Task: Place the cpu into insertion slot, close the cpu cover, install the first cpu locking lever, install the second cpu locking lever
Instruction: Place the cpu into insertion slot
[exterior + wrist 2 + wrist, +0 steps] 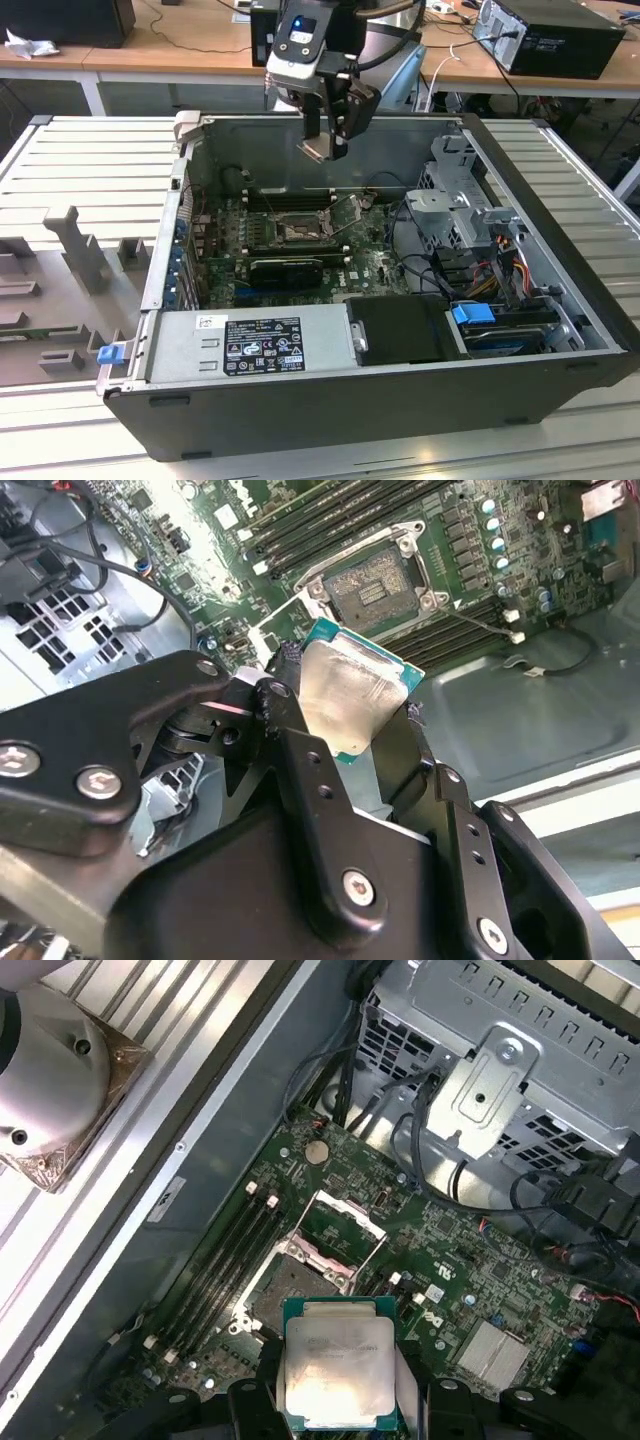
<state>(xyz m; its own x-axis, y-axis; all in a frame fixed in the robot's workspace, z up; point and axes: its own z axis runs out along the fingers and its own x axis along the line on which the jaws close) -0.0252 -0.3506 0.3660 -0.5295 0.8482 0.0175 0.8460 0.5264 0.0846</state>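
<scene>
My gripper hangs above the open computer case, shut on the cpu. In both wrist views the cpu is a silvery square chip with a green edge, pinched on two opposite sides by the black fingers. It is held in the air, well above the board. Below it the insertion slot lies bare, its dark pin field showing. The cpu cover stands swung up on its hinge beside the socket.
The green motherboard sits deep inside the case. A grey power supply box fills the front, a metal drive cage with cables the exterior view's right. Memory sticks run beside the socket. A grey fixture lies outside the case.
</scene>
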